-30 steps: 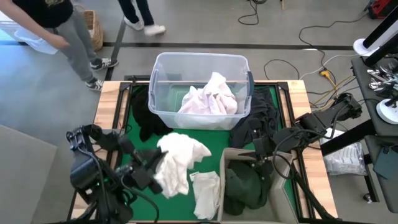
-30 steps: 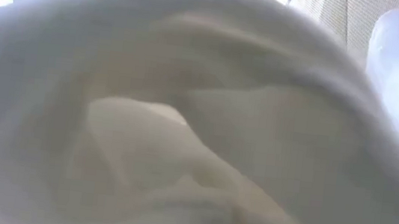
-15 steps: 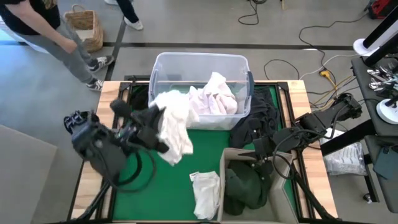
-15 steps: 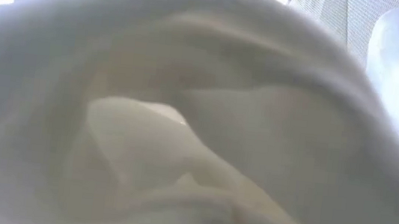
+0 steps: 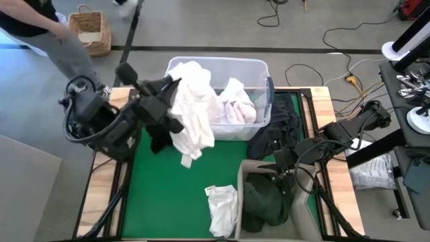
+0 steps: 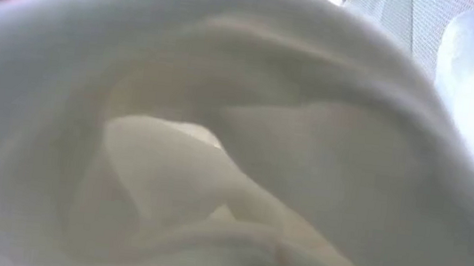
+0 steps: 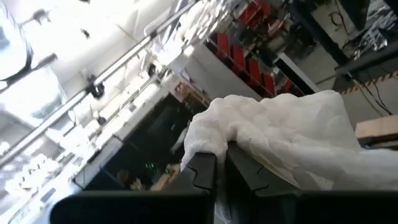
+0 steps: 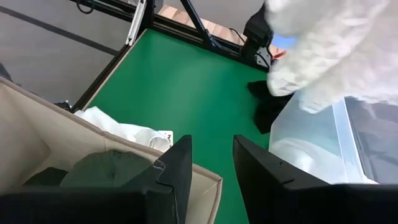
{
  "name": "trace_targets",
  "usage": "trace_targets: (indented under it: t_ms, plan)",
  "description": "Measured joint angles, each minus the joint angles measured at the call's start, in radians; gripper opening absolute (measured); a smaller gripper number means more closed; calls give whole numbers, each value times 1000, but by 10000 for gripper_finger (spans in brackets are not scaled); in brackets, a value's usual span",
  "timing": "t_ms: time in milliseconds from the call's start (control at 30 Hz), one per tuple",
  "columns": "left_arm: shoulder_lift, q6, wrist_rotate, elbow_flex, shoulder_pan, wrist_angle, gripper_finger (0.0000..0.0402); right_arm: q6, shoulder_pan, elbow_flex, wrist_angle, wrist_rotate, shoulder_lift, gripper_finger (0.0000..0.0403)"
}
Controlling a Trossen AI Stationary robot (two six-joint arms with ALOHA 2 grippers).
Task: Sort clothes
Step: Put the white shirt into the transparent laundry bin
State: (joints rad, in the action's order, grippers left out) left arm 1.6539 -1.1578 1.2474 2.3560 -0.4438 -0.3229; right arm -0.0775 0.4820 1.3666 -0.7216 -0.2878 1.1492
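A white garment [image 5: 191, 114] hangs from my left gripper [image 5: 172, 93], which is shut on it above the near-left corner of the clear tub [image 5: 222, 62]. Pale pink and white clothes [image 5: 235, 104] lie in the tub. A dark garment [image 5: 279, 131] lies heaped right of the tub, and a black one [image 5: 158, 140] left of it. A small white garment [image 5: 222, 207] lies on the mat beside the beige box [image 5: 299, 208], which holds a dark green garment [image 5: 265, 198]. My right gripper [image 8: 211, 149] waits open over the box's far edge. White cloth [image 6: 235, 151] fills the low view. My left gripper pinches a bunched fold [image 7: 217, 134] of the white garment between its two fingers [image 7: 200, 169]; how many layers, I cannot tell. The fingers lie about level, coming from the table's left. The garment hangs slack below them, its lower end [image 5: 188, 158] clear of the mat.
A green mat [image 5: 168, 202] covers the table, bare at the near left. At the far left, beyond the table, a person [image 5: 47, 30] stands by a wicker basket [image 5: 91, 30]. Cables lie on the floor [image 5: 322, 40] behind the table.
My left gripper has risen and swung from the table's near left toward the far edge, up to the tub, its wrist rolling on the way. The white garment has come off the mat with it and now hangs at the tub's near-left corner.
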Motion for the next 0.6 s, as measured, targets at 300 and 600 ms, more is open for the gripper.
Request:
trace_targets:
  t_ms: [300, 600]
  plan:
    - [14, -293, -145, 0, 162, 288, 0, -1, 0, 0, 1, 0, 0, 112]
    - [11, -288, -246, 0, 355, 330, 0, 11, -3, 0, 2, -1, 0, 120]
